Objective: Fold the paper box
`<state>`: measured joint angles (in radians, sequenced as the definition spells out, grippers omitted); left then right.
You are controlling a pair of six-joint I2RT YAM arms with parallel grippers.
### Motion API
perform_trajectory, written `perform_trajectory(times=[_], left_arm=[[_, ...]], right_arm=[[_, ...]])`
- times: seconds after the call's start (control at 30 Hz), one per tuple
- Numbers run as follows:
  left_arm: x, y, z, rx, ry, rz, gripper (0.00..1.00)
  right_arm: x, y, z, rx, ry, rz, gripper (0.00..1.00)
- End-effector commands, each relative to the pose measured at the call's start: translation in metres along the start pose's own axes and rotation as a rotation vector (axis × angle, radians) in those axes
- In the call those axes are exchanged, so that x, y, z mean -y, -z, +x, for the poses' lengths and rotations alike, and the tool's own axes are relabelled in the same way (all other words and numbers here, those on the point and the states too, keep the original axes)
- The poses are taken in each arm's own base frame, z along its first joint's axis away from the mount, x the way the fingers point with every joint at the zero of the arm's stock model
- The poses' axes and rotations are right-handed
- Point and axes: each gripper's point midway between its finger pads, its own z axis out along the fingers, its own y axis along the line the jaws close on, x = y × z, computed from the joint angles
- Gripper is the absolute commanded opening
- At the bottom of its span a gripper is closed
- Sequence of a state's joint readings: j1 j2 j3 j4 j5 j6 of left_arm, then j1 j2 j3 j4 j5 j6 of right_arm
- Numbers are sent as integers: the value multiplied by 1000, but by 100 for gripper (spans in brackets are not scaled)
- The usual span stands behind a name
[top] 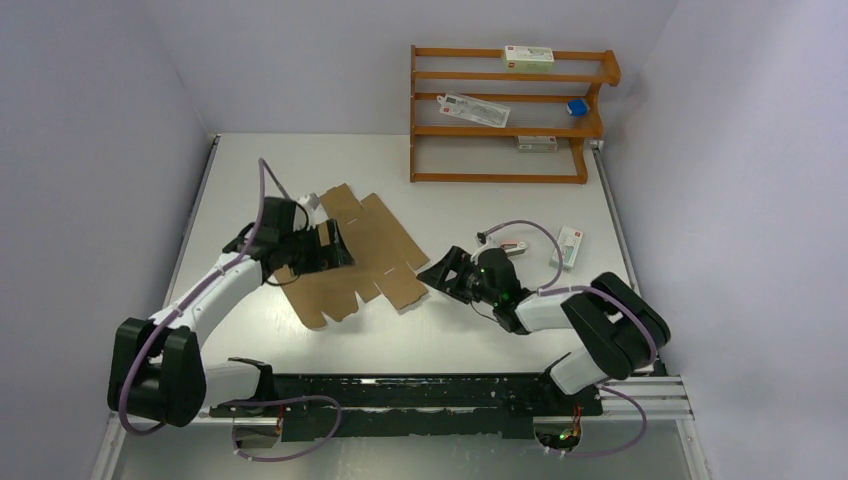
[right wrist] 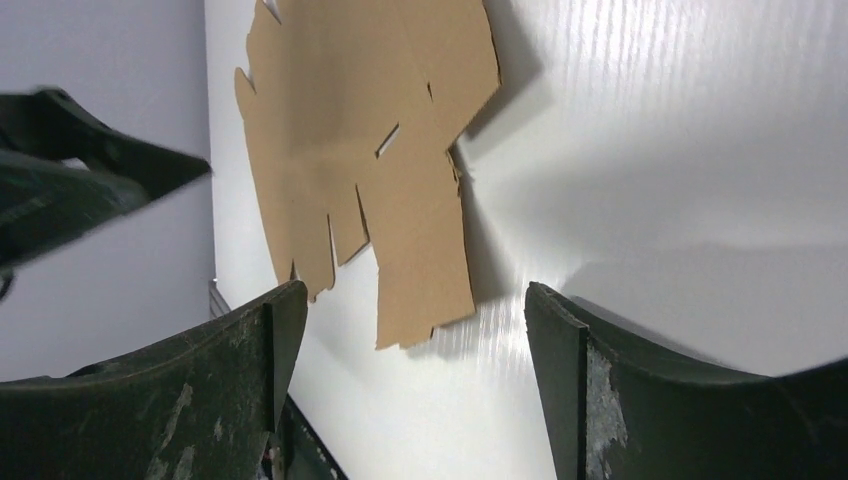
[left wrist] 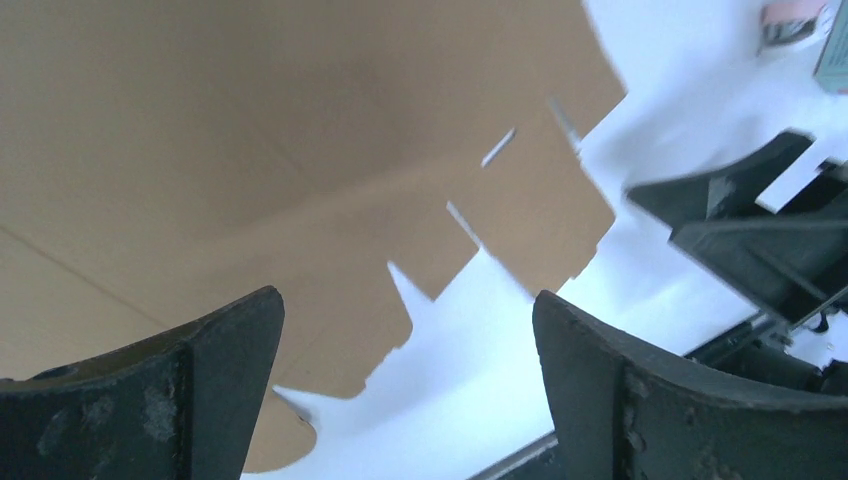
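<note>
Right claw [right wrist: 415, 290]: jaws spread wide, nothing between them, low over the surface [top: 500, 340].
Left claw [left wrist: 407, 298]: spread to its fullest, empty, poised over the sheet's left half.
Paper box [top: 385, 245]: flat and unfolded at mid-surface. Seen from overhead it lies at 9 o'clock from the right claw, its nearest corner just beside the tips.
Long axis: roughly 7 to 1 o'clock, by my reading.
Nearer arm: the left, directly above the sheet.
Hidden: the sheet's left edge is under the left arm. I cannot tell whether either claw touches the cardboard.
</note>
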<state>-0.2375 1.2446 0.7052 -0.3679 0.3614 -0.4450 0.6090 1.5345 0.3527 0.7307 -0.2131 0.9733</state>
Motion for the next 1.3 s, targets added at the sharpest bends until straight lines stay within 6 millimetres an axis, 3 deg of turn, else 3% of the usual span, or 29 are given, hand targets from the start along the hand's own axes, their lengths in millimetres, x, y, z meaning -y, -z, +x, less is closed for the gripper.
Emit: perform_trajectory(times=[0.0, 0.17, 0.37, 0.53, 0.93, 1.07, 1.27], left_arm=[[4, 20, -49, 108, -174, -82, 100], [10, 28, -88, 209, -309, -109, 100], [8, 23, -107, 255, -398, -130, 100], [0, 18, -103, 254, -426, -147, 100], [8, 26, -100, 267, -431, -109, 100], [7, 29, -101, 275, -433, -121, 100], [10, 29, -100, 279, -437, -105, 100]], right_arm=[[8, 14, 9, -8, -74, 54, 83], [-3, 16, 23, -19, -125, 46, 81], [-9, 12, 31, 25, -188, 63, 74], [-7, 4, 37, 47, -209, 99, 67], [-3, -18, 43, 68, -268, 123, 46], [0, -19, 38, 80, -221, 145, 33], [7, -10, 21, 86, -172, 150, 4]])
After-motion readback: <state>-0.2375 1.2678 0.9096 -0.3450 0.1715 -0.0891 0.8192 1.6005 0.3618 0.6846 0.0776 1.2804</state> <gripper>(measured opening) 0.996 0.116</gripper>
